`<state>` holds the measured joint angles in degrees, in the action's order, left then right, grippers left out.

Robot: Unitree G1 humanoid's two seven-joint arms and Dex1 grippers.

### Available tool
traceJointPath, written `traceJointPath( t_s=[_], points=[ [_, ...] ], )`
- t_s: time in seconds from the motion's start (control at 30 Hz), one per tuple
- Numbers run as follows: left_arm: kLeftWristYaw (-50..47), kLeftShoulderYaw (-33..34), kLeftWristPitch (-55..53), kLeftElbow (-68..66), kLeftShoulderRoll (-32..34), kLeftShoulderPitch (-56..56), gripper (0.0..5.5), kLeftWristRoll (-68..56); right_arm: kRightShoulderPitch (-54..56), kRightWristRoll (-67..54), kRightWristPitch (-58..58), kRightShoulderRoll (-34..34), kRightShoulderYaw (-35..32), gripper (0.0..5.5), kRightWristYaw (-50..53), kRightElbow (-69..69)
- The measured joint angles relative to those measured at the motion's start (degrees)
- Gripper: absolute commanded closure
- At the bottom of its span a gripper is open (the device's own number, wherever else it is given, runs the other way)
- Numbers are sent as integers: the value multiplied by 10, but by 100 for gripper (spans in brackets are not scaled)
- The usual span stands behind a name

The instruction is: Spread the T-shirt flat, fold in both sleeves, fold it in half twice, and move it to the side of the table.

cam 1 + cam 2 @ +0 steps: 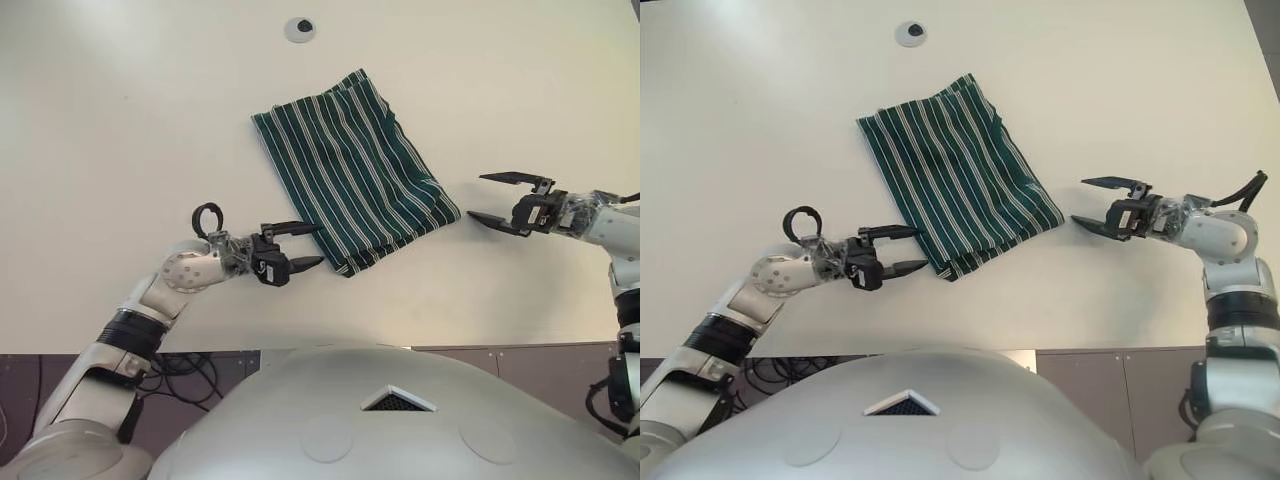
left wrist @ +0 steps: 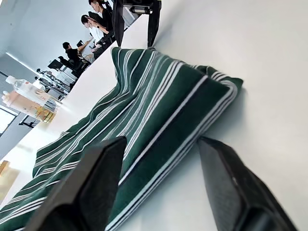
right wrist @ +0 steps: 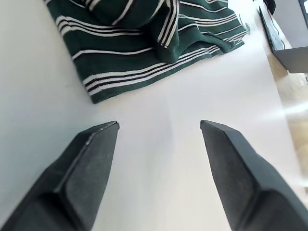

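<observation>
The green T-shirt [image 1: 350, 170] with white stripes lies folded into a slanted rectangle in the middle of the white table [image 1: 120, 150]. My left gripper [image 1: 310, 245] stands open right at the shirt's near left corner, its fingers either side of the folded edge [image 2: 192, 120] without closing on it. My right gripper [image 1: 478, 196] is open too, a short way off the shirt's right corner [image 3: 125, 82], with only bare table between its fingers.
A small round grey grommet [image 1: 300, 29] sits in the table at the back. The table's near edge [image 1: 300, 348] runs just behind both arms. Bare surface stretches to the left and right of the shirt.
</observation>
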<state>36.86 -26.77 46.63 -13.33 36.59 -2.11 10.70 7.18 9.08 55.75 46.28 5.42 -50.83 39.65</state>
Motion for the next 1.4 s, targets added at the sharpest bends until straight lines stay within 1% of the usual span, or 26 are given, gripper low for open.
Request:
traceJointPath(
  t_s=[0.07, 0.23, 0.5, 0.53, 0.6, 0.77, 0.8, 1.17, 1.3, 1.33, 1.4],
  points=[
    [-15, -1, 14, -10, -9, 6, 282, 18, 14, 24, 33, 4, 15, 238, 27, 20],
    [-18, -14, 35, -17, -16, 10, 282, 25, 27, 39, 76, 16, 47, 238, 62, 38],
    [-17, -30, 44, -28, -23, 17, 282, 19, 50, 50, 97, -1, 105, 238, 89, 20],
    [-17, -35, 46, -34, -29, 23, 302, 19, 56, 51, 98, -12, 115, 235, 96, 22],
    [-13, -39, 50, -39, -31, 34, 338, 20, 64, 51, 98, -14, 128, 235, 100, 22],
    [-13, -45, 56, -47, -32, 44, 386, 17, 74, 50, 99, -31, 154, 235, 101, 10],
    [-13, -45, 57, -48, -32, 45, 389, 17, 76, 50, 99, -31, 156, 253, 101, 9],
    [-13, -46, 63, -50, -32, 58, 494, 12, 77, 50, 96, -30, 179, 432, 101, 10],
    [-13, -46, 64, -50, -32, 62, 531, 7, 78, 53, 96, -30, 183, 512, 104, 18],
    [-13, -46, 64, -50, -32, 63, 533, 6, 78, 54, 96, -30, 184, 524, 104, 19],
    [-13, -46, 64, -50, -32, 63, 536, 6, 78, 56, 96, -30, 184, 531, 105, 19]
  ],
)
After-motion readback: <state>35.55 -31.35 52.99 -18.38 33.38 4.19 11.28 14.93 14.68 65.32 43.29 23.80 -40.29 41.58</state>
